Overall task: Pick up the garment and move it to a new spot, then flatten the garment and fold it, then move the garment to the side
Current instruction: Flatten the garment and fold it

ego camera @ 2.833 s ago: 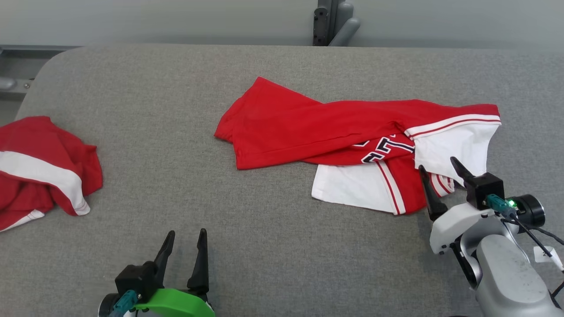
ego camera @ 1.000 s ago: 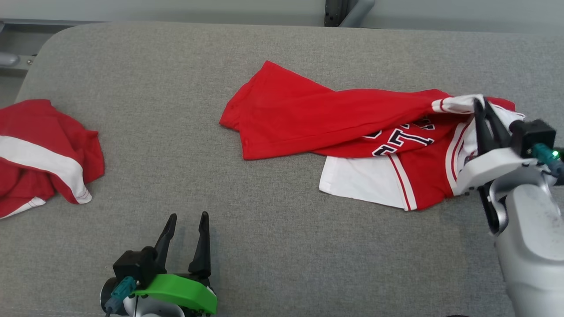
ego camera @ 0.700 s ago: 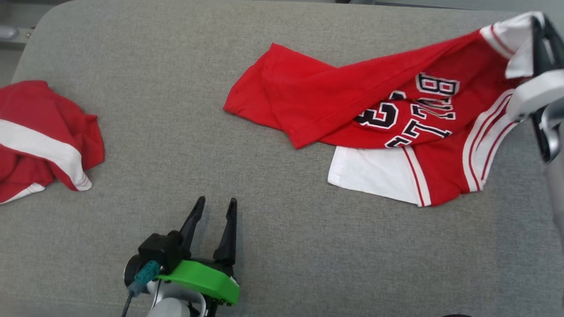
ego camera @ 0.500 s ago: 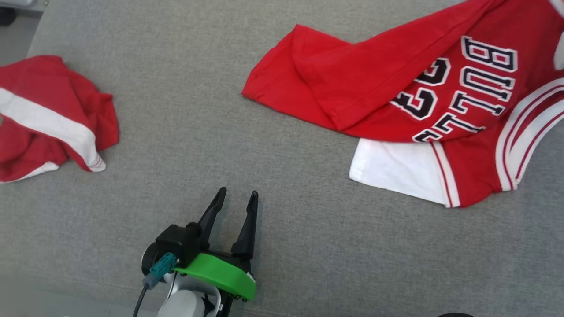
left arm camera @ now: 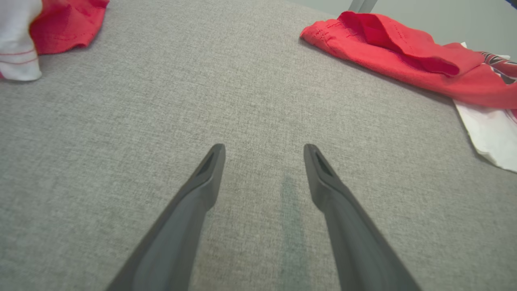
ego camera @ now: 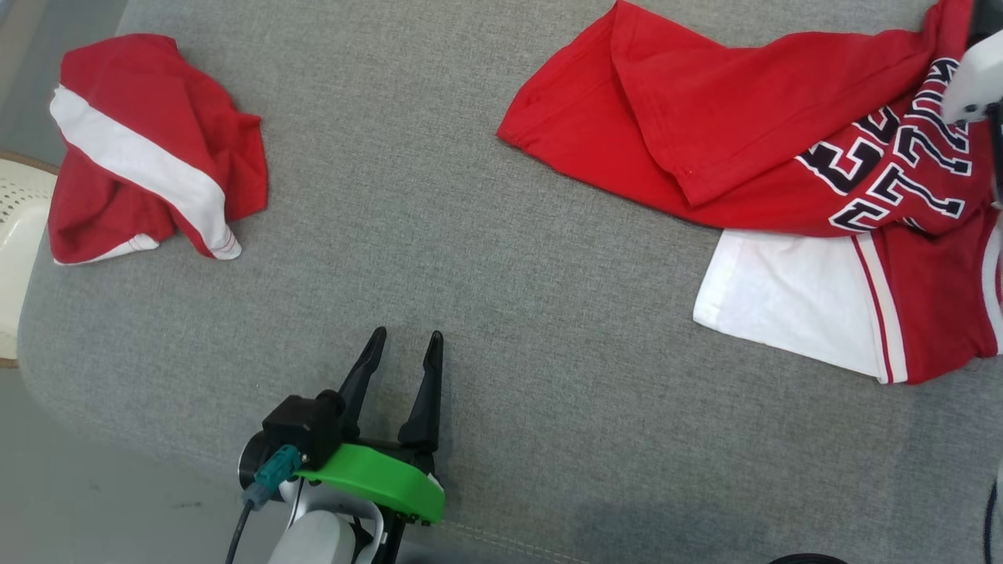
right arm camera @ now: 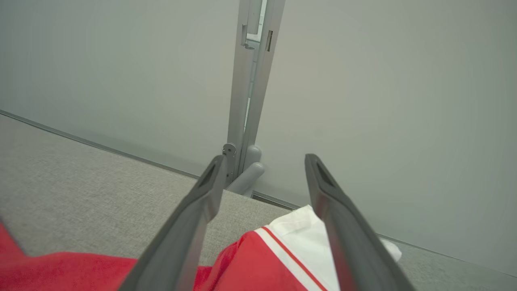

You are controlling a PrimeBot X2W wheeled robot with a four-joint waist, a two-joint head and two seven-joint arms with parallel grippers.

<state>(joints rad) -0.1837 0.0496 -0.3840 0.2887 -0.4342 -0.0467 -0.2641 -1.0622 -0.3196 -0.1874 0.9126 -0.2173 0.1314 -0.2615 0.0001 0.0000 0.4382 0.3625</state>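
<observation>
**Both grippers open; jersey spread at the right of the table**

Head view: At the left edge, just off the grey padded table (ego camera: 439, 235), shows part of a pale perforated container (ego camera: 17, 227); what it holds cannot be told. The garment (ego camera: 744, 133), a red jersey with white panels and dark lettering, lies loosely spread at the far right of the table, one red part folded over the rest and a white panel nearest the robot. A second red-and-white garment (ego camera: 149, 133) lies crumpled at the far left, well apart from the first. The left gripper (ego camera: 408, 335) sits low over the table's near edge, its fingers pointing away from the robot and spread, with nothing between them. A pale casing of the right arm (ego camera: 970, 82) enters at the upper right corner, above the jersey's lettering.

Left wrist view: The left gripper's two dark fingers rise over bare grey cloth, apart and empty. The jersey lies ahead to the right, the crumpled garment at the upper left corner.

Right wrist view: The right gripper (right arm camera: 262, 161) is raised and tilted towards a grey wall and a metal post (right arm camera: 250, 81), its fingers spread wide and holding nothing. The jersey's white, red-striped edge lies on the table below them; whether cloth touches a finger cannot be told.
</observation>
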